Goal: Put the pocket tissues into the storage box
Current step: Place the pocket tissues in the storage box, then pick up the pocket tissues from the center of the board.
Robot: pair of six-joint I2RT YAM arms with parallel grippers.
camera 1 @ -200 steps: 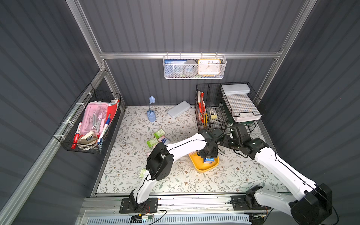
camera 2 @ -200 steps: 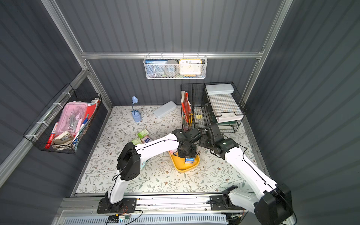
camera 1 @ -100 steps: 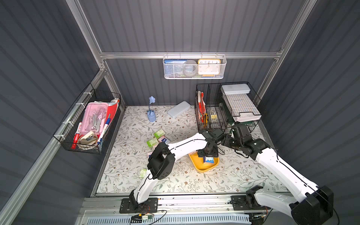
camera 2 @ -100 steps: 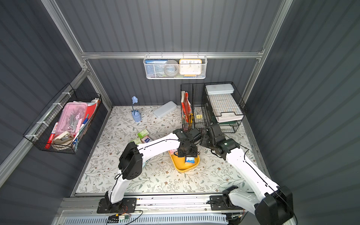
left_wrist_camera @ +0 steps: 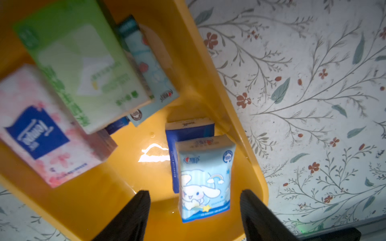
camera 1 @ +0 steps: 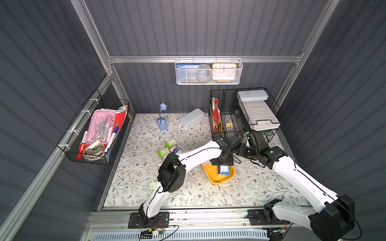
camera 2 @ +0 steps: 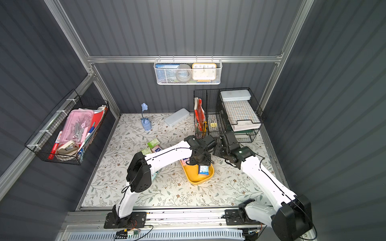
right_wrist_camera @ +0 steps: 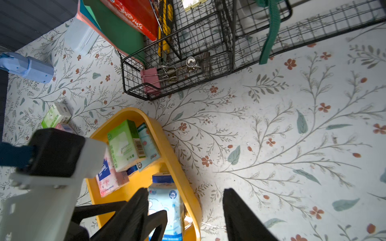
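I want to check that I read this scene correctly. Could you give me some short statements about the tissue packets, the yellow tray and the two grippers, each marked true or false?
1. A pale blue cartoon packet lies in the yellow tray, below the left gripper. True.
2. The left jaws are shut on it. False: they stand open and the packet lies free.
3. Green packets lie on the table, outside the tray. True.
4. The other arm carries a packet. False: the right gripper is open and empty.
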